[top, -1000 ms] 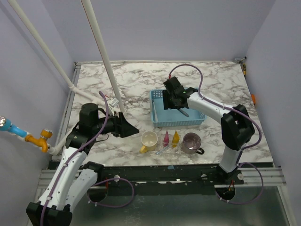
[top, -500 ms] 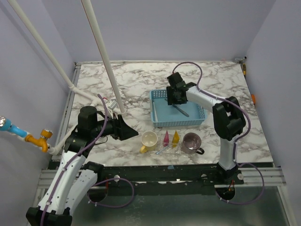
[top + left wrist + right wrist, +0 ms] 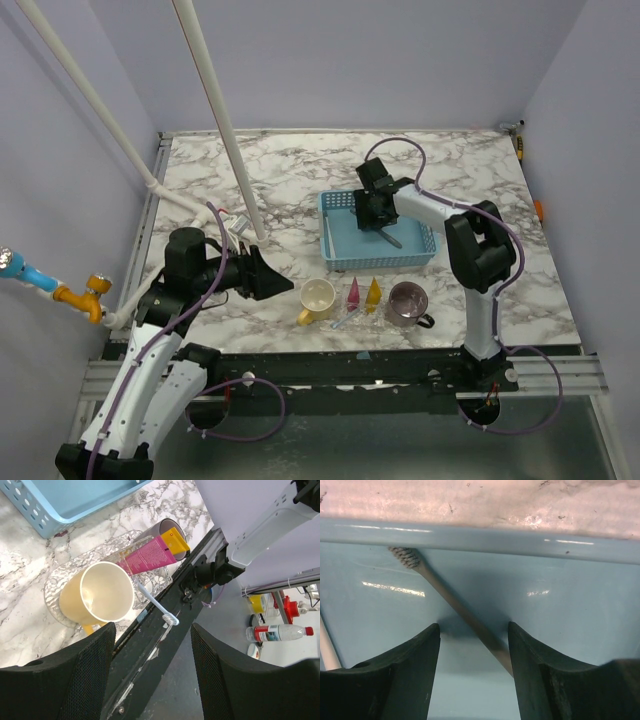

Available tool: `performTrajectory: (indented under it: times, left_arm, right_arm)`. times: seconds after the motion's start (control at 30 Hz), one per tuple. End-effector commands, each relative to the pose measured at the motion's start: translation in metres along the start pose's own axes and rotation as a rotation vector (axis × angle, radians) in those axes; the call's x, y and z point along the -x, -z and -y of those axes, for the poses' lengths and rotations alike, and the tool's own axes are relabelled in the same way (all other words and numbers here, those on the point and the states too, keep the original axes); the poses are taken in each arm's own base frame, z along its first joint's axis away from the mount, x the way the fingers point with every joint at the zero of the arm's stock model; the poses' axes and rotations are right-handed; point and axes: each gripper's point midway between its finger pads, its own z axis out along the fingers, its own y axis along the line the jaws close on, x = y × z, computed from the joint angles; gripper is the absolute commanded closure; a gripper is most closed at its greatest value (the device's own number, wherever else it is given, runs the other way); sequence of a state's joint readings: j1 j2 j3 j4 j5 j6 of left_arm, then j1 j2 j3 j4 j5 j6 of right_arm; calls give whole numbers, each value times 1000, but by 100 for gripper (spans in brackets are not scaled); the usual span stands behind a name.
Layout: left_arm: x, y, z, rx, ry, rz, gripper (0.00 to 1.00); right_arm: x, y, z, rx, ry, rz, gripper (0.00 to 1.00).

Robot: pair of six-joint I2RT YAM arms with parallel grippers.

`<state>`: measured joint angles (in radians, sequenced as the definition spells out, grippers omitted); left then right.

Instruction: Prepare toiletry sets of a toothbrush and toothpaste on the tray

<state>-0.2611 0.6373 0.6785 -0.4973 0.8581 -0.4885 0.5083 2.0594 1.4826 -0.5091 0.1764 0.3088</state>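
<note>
Starting with the overhead view, the right tool [image 3: 377, 212] is seen low over the blue tray [image 3: 330, 228], where the grey brush [image 3: 389, 237] lies slantwise on the floor. This brush is judged to be the next piece to pick up for a set. The pink tube [image 3: 353, 291], yellow tube [image 3: 373, 290] and pale blue brush [image 3: 349, 318] are found outside the tray, near the front edge of the counter [image 3: 250, 170]. They are flanked by the yellow mug [image 3: 318, 298] and the purple mug [image 3: 406, 302]. The left tool [image 3: 280, 275] is held just left of the yellow mug, apart from the tray.

In the left wrist view, that tool's jaws are shown wide apart and empty. The yellow mug is seen standing on a clear patterned dish [image 3: 57, 587]. The pale blue brush lies just beside the mug and the pink tube just behind it, so any reach for either would be crowded by the mug.

In the right wrist view, the jaws are spread with nothing gripped. The grey brush lies free between them, its bristles near the tray wall.
</note>
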Motion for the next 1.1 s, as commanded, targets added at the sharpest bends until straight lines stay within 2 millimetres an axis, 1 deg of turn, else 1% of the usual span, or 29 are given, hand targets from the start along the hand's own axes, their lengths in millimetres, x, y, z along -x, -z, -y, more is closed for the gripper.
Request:
performTrajectory:
  times: [0.0, 0.13, 0.3, 0.4, 0.6, 0.67, 0.73, 0.87, 1.07]
  left_arm:
    - [0, 1, -1, 1, -25, 13, 38]
    - [0, 2, -1, 0, -27, 16, 38]
    - [0, 2, 0, -1, -27, 16, 38]
    - [0, 2, 0, -2, -27, 15, 38]
    - [0, 2, 0, -2, -29, 17, 38]
    - [0, 2, 0, -3, -29, 16, 38]
    - [0, 2, 0, -3, -28, 16, 38]
    - [0, 2, -1, 0, -28, 17, 38]
    - [0, 2, -1, 1, -28, 17, 38]
  right_arm:
    - [-28, -17, -2, 42, 19, -86, 41]
    - [-38, -21, -6, 71, 21, -118, 47]
    - [-47, -22, -8, 89, 16, -137, 65]
    - [-48, -21, -10, 102, 17, -138, 72]
    - [-49, -19, -14, 125, 16, -144, 99]
    - [-47, -17, -14, 130, 19, -138, 100]
    - [-44, -11, -23, 183, 22, -127, 99]
    - [-33, 4, -34, 252, 23, -81, 99]
    - [-20, 25, -42, 310, 27, -34, 100]
